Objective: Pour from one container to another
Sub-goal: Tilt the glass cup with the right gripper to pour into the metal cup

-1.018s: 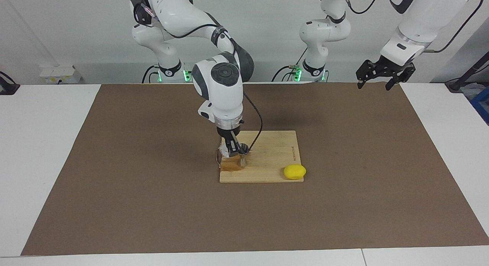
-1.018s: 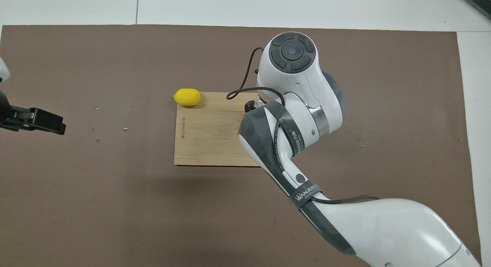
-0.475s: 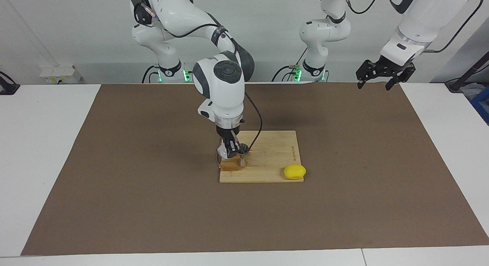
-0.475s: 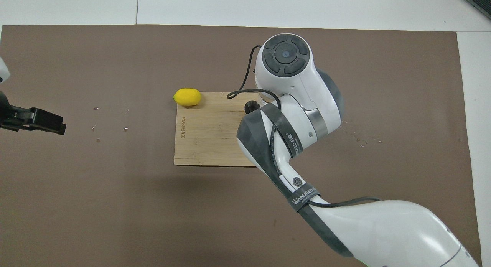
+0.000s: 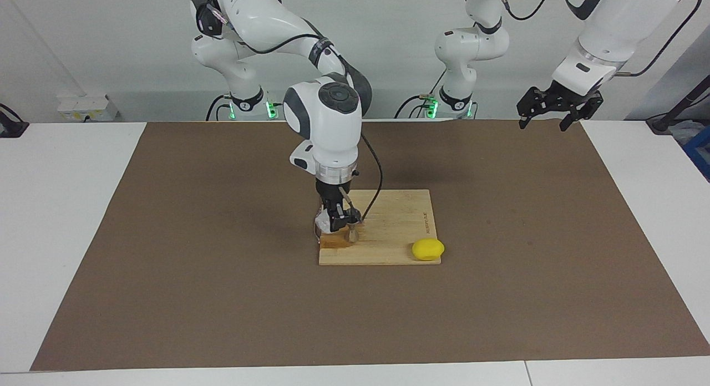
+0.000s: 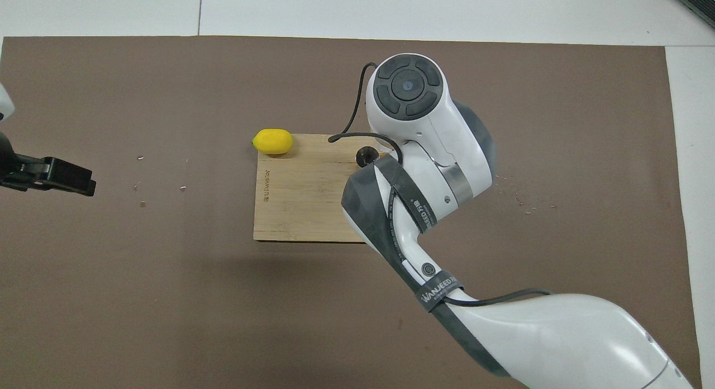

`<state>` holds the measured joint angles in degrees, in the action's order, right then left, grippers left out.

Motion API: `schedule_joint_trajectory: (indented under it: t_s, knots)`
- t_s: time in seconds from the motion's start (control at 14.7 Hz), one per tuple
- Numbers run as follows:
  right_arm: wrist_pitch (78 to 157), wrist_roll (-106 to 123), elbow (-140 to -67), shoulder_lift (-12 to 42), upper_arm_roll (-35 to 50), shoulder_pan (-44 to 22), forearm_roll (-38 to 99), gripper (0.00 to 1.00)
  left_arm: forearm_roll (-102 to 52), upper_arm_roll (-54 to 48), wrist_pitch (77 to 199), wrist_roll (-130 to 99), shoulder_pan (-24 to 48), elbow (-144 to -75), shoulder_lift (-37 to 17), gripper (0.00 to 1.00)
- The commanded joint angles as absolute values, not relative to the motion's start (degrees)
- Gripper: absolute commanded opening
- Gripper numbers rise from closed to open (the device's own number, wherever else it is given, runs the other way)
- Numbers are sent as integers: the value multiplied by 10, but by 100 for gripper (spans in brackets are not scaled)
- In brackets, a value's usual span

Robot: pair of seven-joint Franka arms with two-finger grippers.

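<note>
Clear cup (image 5: 321,222) tilts in right fingers (image 5: 336,222) over steel jigger (image 5: 351,234); left fingers (image 5: 548,120) spread.

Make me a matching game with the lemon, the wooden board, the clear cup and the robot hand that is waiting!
Things:
1. lemon
2. wooden board
3. clear cup
4. left gripper

Places or states:
A. held in the shut right gripper, above the board beside the steel jigger
B. open, up in the air over the brown mat's corner at the left arm's end
C. yellow, at the board's corner
D. flat on the brown mat, under the jigger

Pairs: 1-C, 2-D, 3-A, 4-B
</note>
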<state>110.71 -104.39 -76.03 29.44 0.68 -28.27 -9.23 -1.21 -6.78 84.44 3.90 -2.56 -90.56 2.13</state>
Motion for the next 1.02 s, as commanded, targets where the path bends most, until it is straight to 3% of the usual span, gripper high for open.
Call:
schedule_joint_trajectory:
  t_s: [0.0,0.95]
  knots:
    - [1116,-1056,-749,302,12,-282,-115,0,-18,-67,846,43,-28,-915,28,100]
    - [1138,-1040,-786,301,13,-307,-170,0,-18,-67,846,43,-29,-915,28,100]
